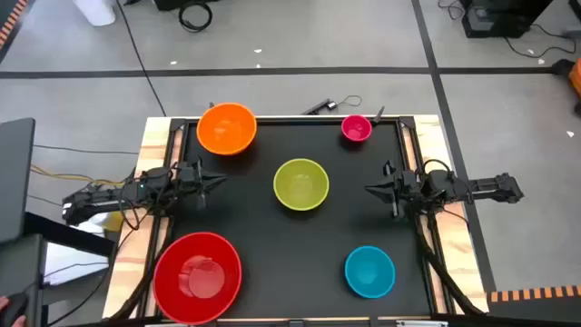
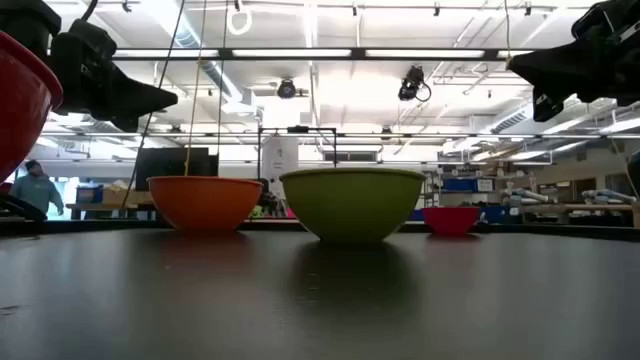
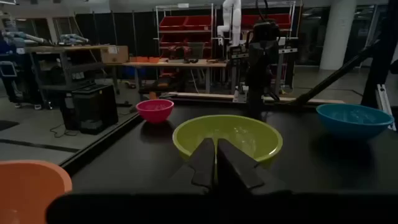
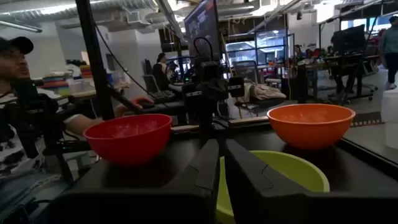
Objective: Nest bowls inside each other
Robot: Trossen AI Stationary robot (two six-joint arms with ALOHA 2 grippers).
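Five bowls stand apart, each on its base on the black table point(image 1: 272, 236): a large red bowl point(image 1: 197, 277) at the near left, an orange bowl point(image 1: 226, 128) at the far left, a yellow-green bowl point(image 1: 300, 183) in the middle, a blue bowl point(image 1: 369, 272) at the near right and a small magenta-pink bowl point(image 1: 356, 128) at the far right. My left gripper point(image 1: 221, 181) hovers shut at the table's left side, pointing at the yellow-green bowl. My right gripper point(image 1: 370, 190) hovers shut at the right side, also pointing at that bowl. Neither touches anything.
Wooden rails point(image 1: 145, 163) edge the table on both sides. A person point(image 4: 18, 93) sits beyond the table's left side, seen in the right wrist view. Bare black table lies between the bowls and in front of the yellow-green bowl.
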